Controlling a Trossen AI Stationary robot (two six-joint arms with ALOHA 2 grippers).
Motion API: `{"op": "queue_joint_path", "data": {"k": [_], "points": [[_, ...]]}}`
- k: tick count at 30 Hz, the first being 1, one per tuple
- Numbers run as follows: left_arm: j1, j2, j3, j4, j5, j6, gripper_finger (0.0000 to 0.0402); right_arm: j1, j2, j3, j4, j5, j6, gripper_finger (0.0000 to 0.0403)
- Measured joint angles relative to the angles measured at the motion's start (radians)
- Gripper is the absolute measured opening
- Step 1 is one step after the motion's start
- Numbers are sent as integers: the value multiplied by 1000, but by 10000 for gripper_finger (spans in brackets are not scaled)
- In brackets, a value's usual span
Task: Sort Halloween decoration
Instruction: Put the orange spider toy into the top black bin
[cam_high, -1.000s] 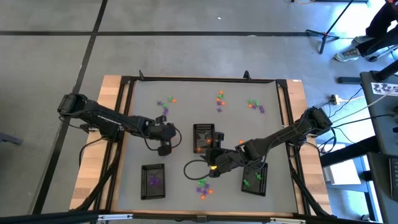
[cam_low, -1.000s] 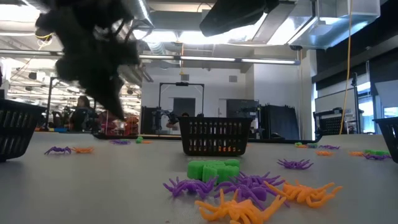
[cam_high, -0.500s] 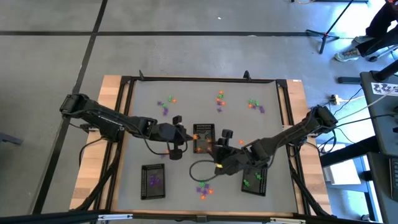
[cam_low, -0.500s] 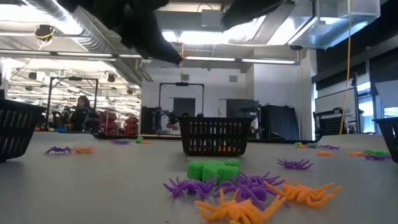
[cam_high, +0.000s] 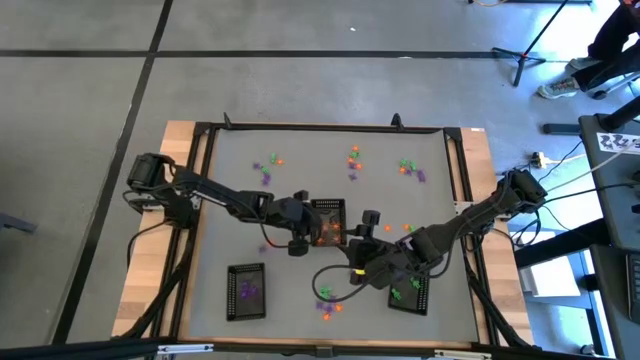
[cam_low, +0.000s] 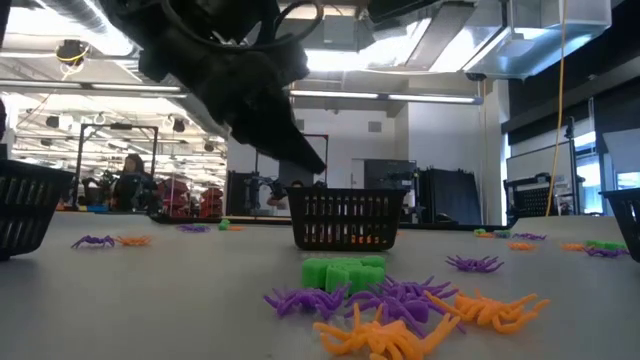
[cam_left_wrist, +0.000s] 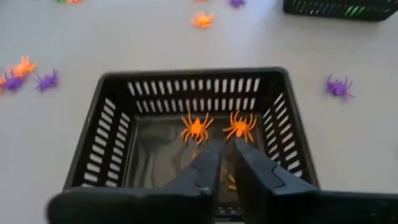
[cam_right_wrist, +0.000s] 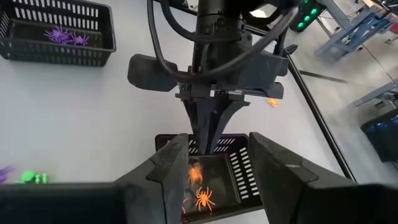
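Observation:
The decorations are tiny orange and purple plastic spiders and green plastic figures. Some lie in a pile (cam_high: 328, 300) near the table's near edge, and others are scattered toward the far edge (cam_high: 354, 160). My left gripper (cam_left_wrist: 226, 149) hangs over the middle black tray (cam_high: 327, 222), fingers pointing down and nearly together. That tray holds orange spiders (cam_left_wrist: 196, 129). My right gripper (cam_right_wrist: 214, 155) is open and holds nothing. It hovers at the same tray's right side (cam_high: 366, 224), facing the left gripper (cam_right_wrist: 208, 140). My left gripper comes from above, pointing down into the middle tray. An orange bit (cam_left_wrist: 231, 181) shows in the narrow slit between its fingers. Which part of a spider it is cannot be told. It is clear of the tray floor.
A tray with purple spiders (cam_high: 246, 290) stands near the left front. A tray with green figures (cam_high: 410, 290) stands near the right front, under my right arm. A cable loops from my right arm. People and racks show in the room beyond.
My left gripper has travelled toward the table's right, from bare table left of the middle tray to above that tray. My right gripper has barely moved, staying at the middle tray's right side.

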Motion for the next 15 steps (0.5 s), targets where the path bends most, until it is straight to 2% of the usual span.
{"op": "queue_joint_path", "data": {"k": [4,7,15], "points": [[2,-5,0,-4,0,0,91,0,0,0,0,0,0,165],[1,-39,0,-66,0,-1,120,0,0,0,0,-1,0,165],[-43,-199,0,-520,-1,-109,130,0,0,0,0,-15,1,165]]}}
